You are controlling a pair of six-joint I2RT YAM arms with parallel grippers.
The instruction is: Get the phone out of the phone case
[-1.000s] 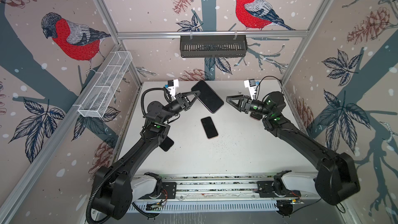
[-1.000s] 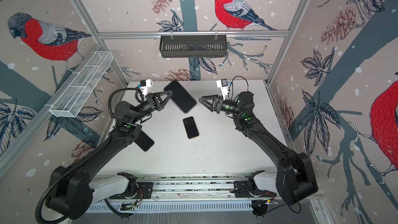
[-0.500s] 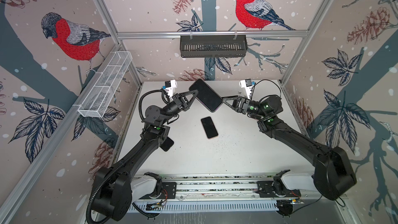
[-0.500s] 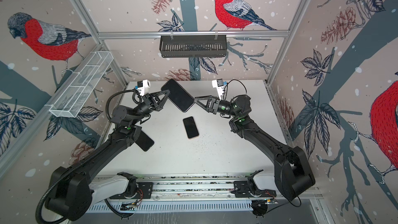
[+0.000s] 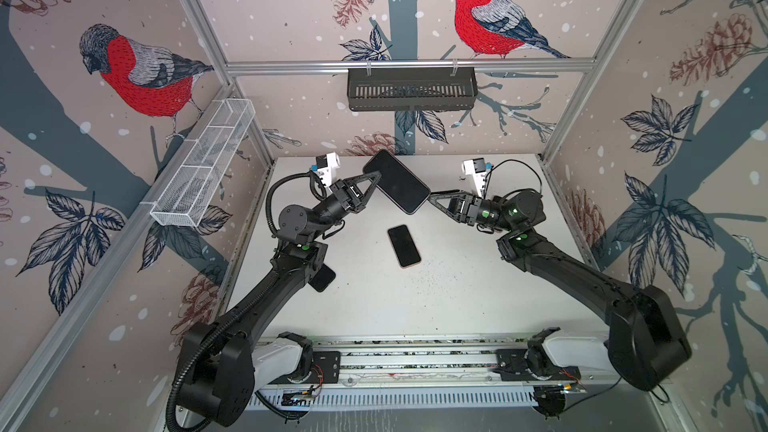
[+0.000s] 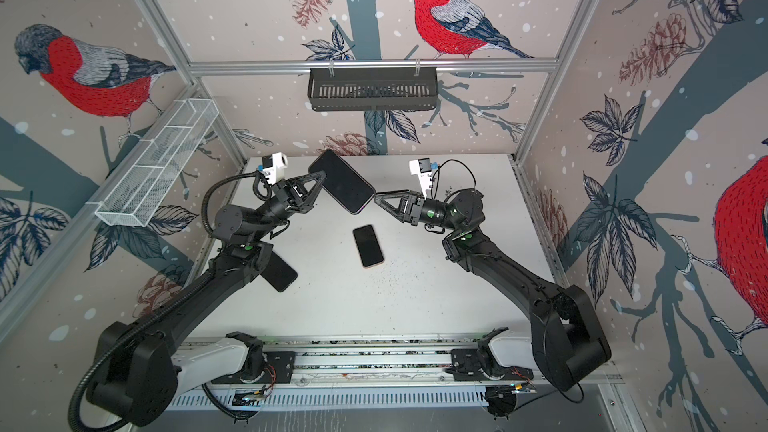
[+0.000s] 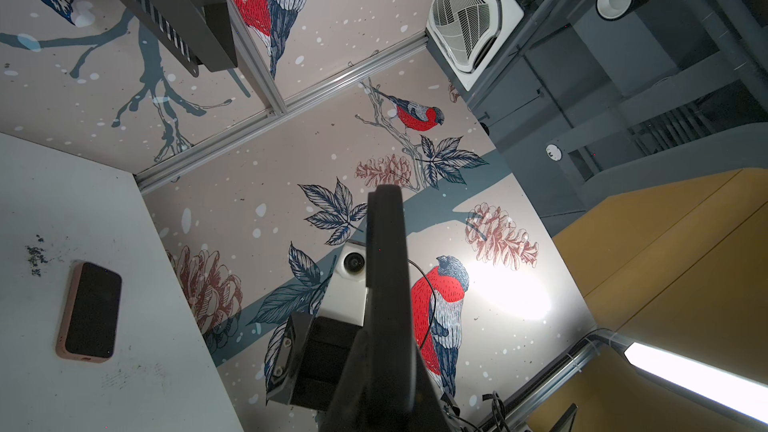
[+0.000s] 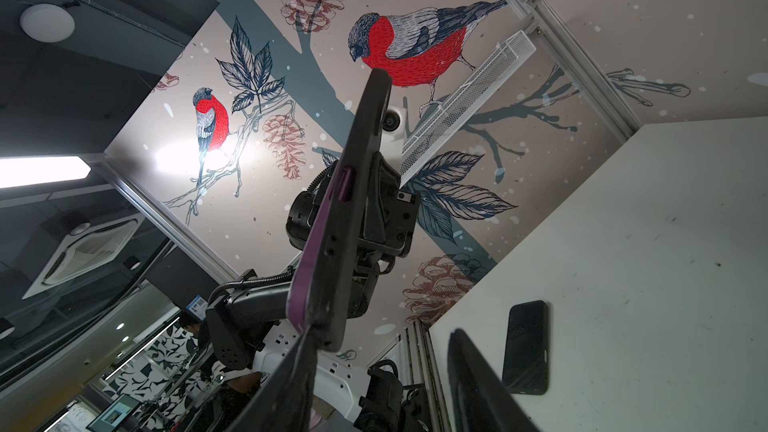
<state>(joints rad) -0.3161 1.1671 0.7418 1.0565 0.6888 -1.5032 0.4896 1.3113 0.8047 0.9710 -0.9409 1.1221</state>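
Left fingers (image 5: pixel 374 179): pressed shut on one long edge of the cased phone (image 5: pixel 397 180), holding it in the air above the back of the bench (image 5: pixel 415 305).
Right fingers (image 5: pixel 436 198): standing apart and holding nothing. In the right wrist view one fingertip (image 8: pixel 305 342) meets the near lower corner of the cased phone, and the second finger (image 8: pixel 469 367) stands clear to the side.
Cased phone: a large dark slab, tilted, with its black screen towards the top cameras. The right wrist view (image 8: pixel 332 222) shows it edge-on, with a purple rim and a dark shell behind. It hangs between the two arms, touching neither bench nor wall.
Below it: a smaller phone in a pink case (image 5: pixel 404 246) lies flat and screen-up at mid-bench, apart from both arms. It is also visible in the left wrist view (image 7: pixel 89 311).
Under the left arm: a third dark phone (image 6: pixel 280 274) lies on the bench, partly covered by the arm's forearm.
Bench surface: white, with dark specks (image 7: pixel 35 253) scattered near the pink-cased phone.
Left wall: a white wire basket (image 5: pixel 203 168) is fixed to the frame, well apart from the fingers.
Back wall: a black slotted basket (image 5: pixel 411 89) hangs from the rail above the cased phone.
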